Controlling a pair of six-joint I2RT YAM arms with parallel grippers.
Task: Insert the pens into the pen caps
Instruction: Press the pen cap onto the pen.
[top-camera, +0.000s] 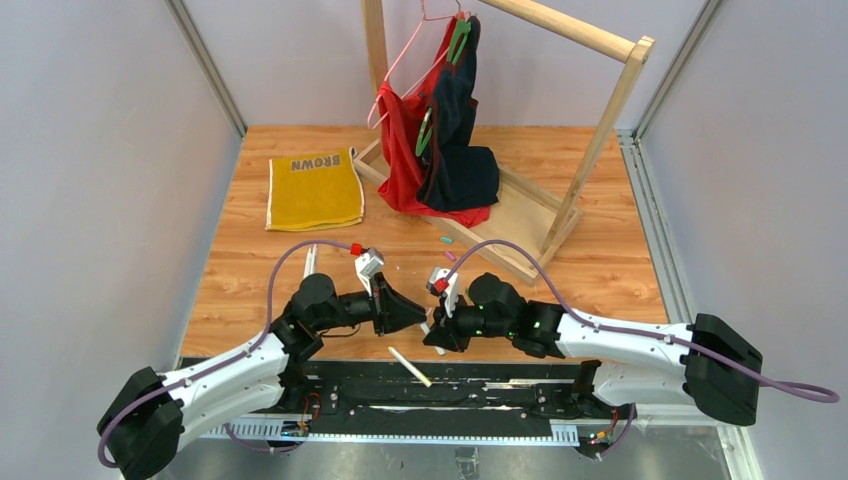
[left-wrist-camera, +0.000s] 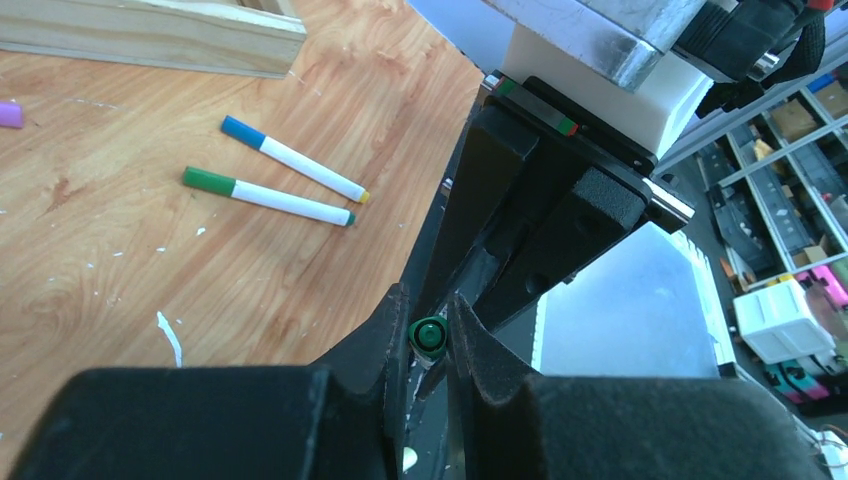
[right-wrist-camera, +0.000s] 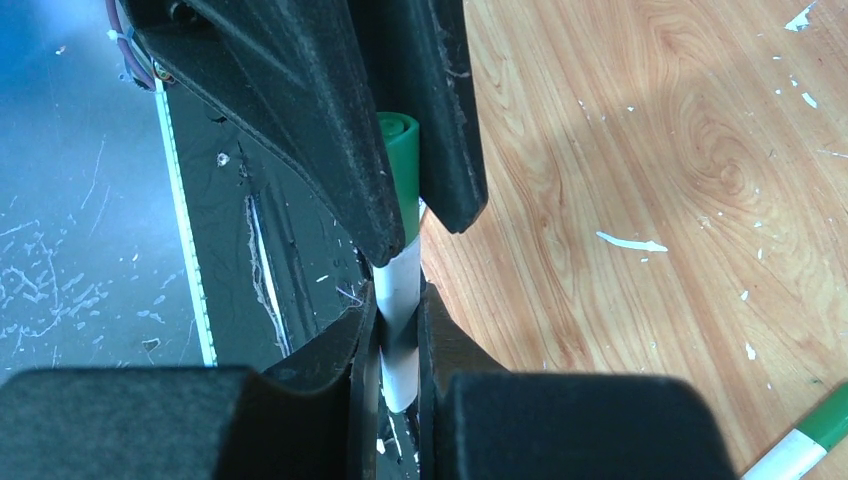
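Brown wood-grain tabletop (top-camera: 600, 270): smooth laminate, low sheen, flecked with white scraps.
Green tubular pen cap (right-wrist-camera: 398, 150): smooth plastic, slightly glossy.
White-barrelled pen (right-wrist-camera: 398, 300): smooth satin plastic.
Left gripper's black fingers (left-wrist-camera: 480, 360): matt, finely grainy plastic.
Yellow folded towel (top-camera: 313, 190): soft matt cloth.
Pale clothes rack (top-camera: 597, 150): bare, unvarnished wood.
Red and navy hanging garments (top-camera: 455, 170): matt cloth.
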